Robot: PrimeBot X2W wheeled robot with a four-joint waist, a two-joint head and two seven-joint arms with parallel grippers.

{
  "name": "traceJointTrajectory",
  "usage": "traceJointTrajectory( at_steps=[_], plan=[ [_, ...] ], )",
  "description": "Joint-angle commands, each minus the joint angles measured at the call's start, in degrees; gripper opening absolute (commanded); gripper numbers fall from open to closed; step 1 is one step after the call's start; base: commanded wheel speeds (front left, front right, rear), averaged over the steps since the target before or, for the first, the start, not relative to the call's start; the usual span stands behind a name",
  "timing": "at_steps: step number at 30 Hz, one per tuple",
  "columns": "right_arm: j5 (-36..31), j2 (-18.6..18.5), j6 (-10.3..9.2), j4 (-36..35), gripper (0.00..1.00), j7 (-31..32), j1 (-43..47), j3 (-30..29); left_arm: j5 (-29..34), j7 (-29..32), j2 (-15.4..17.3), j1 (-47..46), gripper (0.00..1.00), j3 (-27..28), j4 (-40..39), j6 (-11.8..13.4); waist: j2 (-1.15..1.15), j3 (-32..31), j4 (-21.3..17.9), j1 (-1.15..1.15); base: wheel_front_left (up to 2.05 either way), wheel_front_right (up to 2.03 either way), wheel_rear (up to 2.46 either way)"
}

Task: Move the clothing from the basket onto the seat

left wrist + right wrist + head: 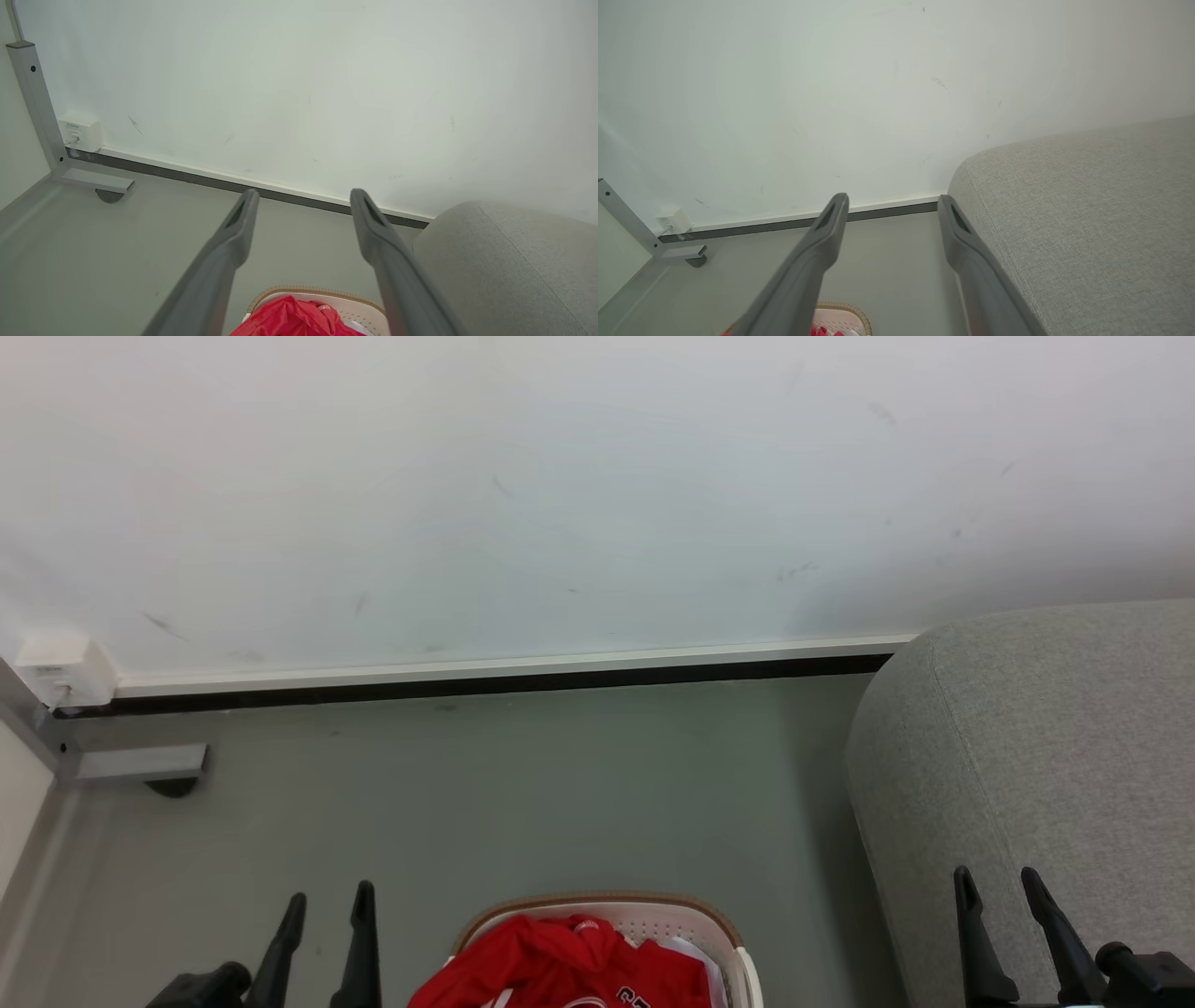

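Red clothing [560, 961] with white trim and dark lettering lies heaped in the white perforated basket [691, 919] with a brown rim, at the bottom middle of the head view. The grey woven seat [1036, 756] rises at the right. My left gripper [329, 903] stands open left of the basket, above the floor, holding nothing. Over the seat's front part my right gripper [997, 885] is open and empty too. The left wrist view shows the clothing [289, 319], the basket [359, 308] and the seat [504, 266]; the right wrist view shows the seat [1087, 219] and the basket [840, 319].
A pale wall [560, 495] with a white and dark baseboard [504, 677] runs behind. A grey metal frame foot [140, 763] and a white wall box [65, 670] sit at the far left. Grey floor [523, 793] lies between wall, basket and seat.
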Motion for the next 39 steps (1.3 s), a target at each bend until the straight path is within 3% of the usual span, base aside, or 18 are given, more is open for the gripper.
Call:
traceJointTrajectory(
  at_steps=[1, 39],
  plan=[
    [-1.27, 0.00, -0.08, -0.18, 1.00, -0.54, 0.36, -0.11, 1.55, -0.45, 0.20, 0.28, 1.00, 0.09, -0.11, -0.23, 0.00, 0.00, 0.04, 0.00, 0.00, 0.00, 0.00],
    [-15.74, 0.40, -0.12, 0.28, 1.00, -4.56, 1.79, -1.43, 18.29, -4.47, -1.39, 2.50, 1.00, 1.40, 0.02, -2.73, 0.00, 0.28, -0.08, 0.00, 0.00, 0.00, 0.00]
  ],
)
